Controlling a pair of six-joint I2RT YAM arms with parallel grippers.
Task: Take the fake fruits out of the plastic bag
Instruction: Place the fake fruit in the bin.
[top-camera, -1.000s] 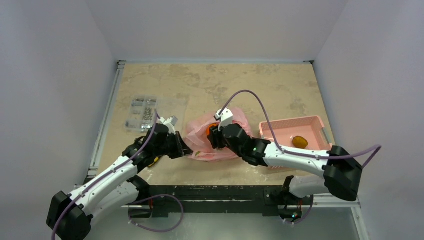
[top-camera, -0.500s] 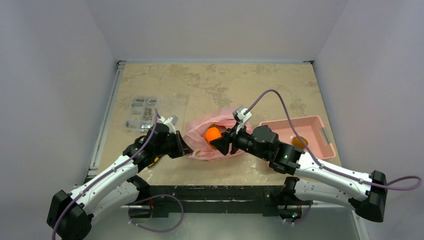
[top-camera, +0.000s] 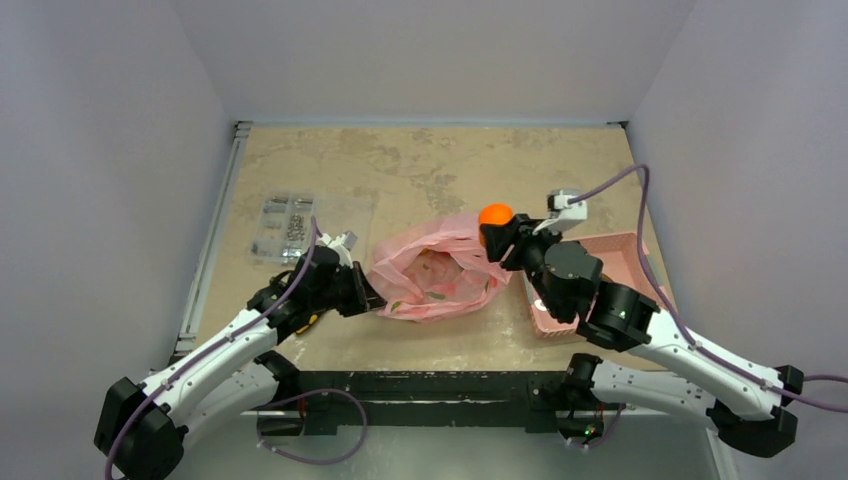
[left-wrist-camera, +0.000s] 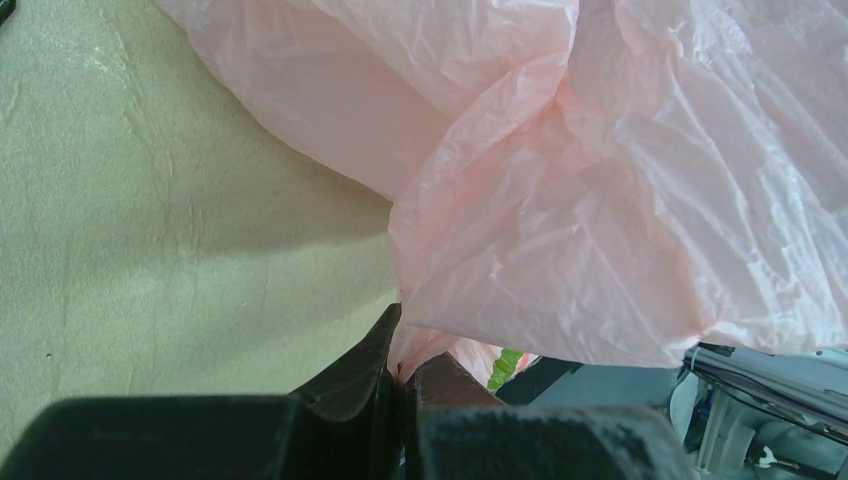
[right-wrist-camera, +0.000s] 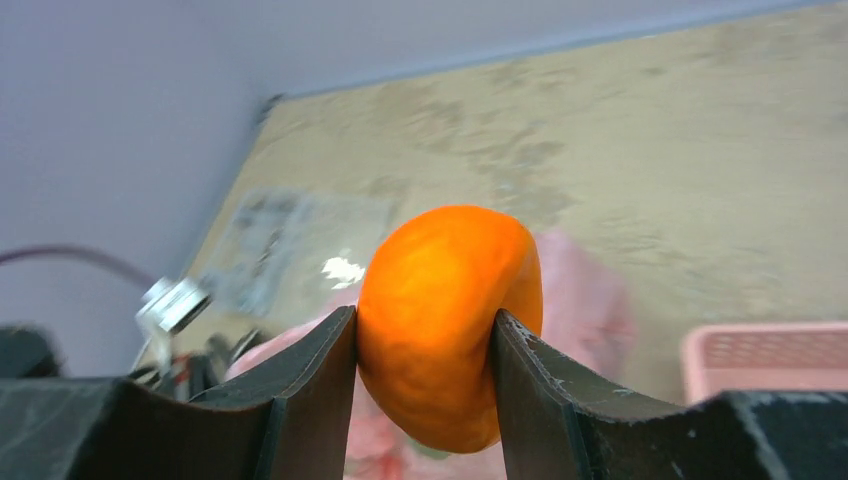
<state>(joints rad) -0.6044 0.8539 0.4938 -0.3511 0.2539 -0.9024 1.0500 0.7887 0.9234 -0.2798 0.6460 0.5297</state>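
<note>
As seen from the overhead camera, the beige worktop (top-camera: 400, 160) carries the plastic bag (top-camera: 435, 280), pink and crumpled, near the middle, its inside partly visible.
- Left hand (top-camera: 366, 298): low at the bag's left edge, fingers together, pinching the film.
- Right hand (top-camera: 498, 230): raised above the bag's right end, clamped on the orange (top-camera: 494, 214), which is clear of the bag.
- Pink basket (top-camera: 612, 246): just right of the bag, largely hidden under the right arm; contents cannot be told.
- Clear packet (top-camera: 290, 228) of small metal parts: far left, well apart from the bag.

Left wrist view:
- Left hand (left-wrist-camera: 401, 372): dark fingers pressed together on a gathered fold of the plastic bag (left-wrist-camera: 560, 200), whose film billows up and right over the worktop (left-wrist-camera: 150, 220).
- Green scrap (left-wrist-camera: 507, 366): shows beneath the bag's lower edge; identity cannot be told.

Right wrist view:
- Right hand (right-wrist-camera: 425, 375): one finger on each flank of the orange (right-wrist-camera: 445, 315), both touching it, fruit held in the air.
- Behind, blurred: plastic bag (right-wrist-camera: 590, 310) below, pink basket (right-wrist-camera: 770, 355) lower right, clear packet (right-wrist-camera: 290, 235) left.
</note>
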